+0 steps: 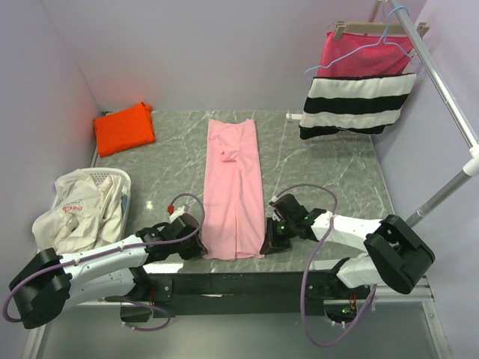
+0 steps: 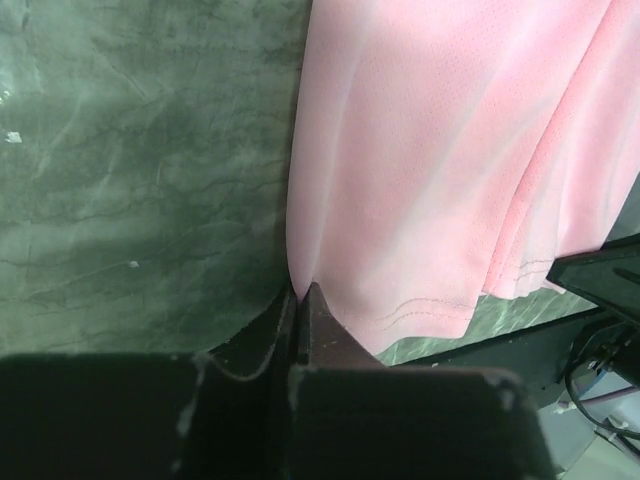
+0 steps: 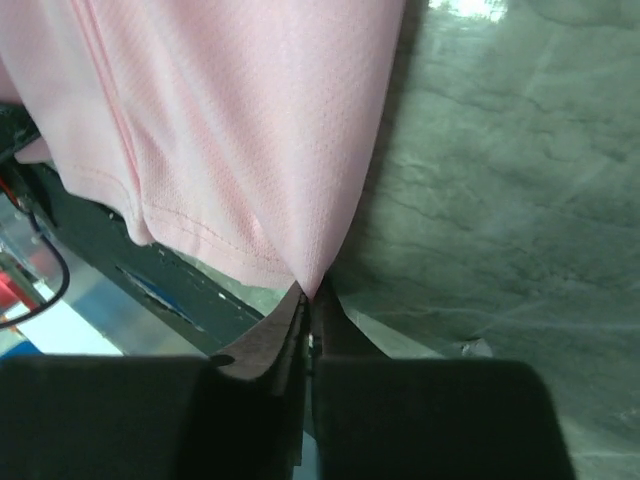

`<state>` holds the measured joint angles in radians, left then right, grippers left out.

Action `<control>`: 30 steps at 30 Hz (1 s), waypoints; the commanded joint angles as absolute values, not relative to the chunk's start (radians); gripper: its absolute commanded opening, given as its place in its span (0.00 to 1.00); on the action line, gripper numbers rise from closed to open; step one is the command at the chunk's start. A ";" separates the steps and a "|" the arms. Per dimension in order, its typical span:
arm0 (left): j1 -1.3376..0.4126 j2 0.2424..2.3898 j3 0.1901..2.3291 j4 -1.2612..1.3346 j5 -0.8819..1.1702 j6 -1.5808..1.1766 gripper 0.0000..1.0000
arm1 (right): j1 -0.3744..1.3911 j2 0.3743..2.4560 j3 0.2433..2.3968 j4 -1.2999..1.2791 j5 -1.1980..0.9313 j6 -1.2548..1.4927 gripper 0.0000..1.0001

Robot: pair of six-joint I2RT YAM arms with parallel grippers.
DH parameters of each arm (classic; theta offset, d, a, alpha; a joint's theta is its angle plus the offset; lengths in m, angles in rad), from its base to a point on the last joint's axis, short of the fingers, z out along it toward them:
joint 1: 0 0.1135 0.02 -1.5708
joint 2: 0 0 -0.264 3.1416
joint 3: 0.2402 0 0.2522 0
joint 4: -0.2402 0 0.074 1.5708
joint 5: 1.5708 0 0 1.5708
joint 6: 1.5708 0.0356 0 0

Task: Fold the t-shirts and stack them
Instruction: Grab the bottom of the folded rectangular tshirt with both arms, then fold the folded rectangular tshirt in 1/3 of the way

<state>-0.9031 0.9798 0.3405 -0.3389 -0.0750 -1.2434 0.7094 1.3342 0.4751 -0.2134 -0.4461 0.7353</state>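
The light pink t-shirt (image 1: 233, 187) lies on the table as a long narrow strip, its hem toward me. My left gripper (image 1: 196, 245) is shut on the strip's near left edge; in the left wrist view the pink t-shirt (image 2: 450, 170) is pinched at the gripper (image 2: 300, 292). My right gripper (image 1: 271, 241) is shut on the near right corner; in the right wrist view the pink t-shirt (image 3: 250, 130) runs into the gripper (image 3: 311, 292). The bright orange t-shirt (image 1: 123, 128) lies folded at the far left of the table.
A white basket (image 1: 122, 182) with pale clothes sits at the left edge. A black-and-white striped cloth (image 1: 358, 105) and a magenta cloth (image 1: 358, 54) on a hanger hang from a rail at the back right. The grey marbled table (image 1: 329, 172) ends just behind my grippers.
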 commanded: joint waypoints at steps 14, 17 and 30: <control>-0.908 1.070 0.633 -0.450 -0.296 -1.115 0.01 | 0.677 1.269 0.709 -0.339 -0.305 0.618 0.00; -0.905 1.138 0.695 -0.465 -0.343 -1.077 0.01 | 0.646 1.307 0.762 -0.348 -0.301 0.580 0.00; -0.632 1.371 0.885 -0.272 -0.307 -0.810 0.01 | 0.456 1.604 1.083 -0.371 -0.376 0.442 0.00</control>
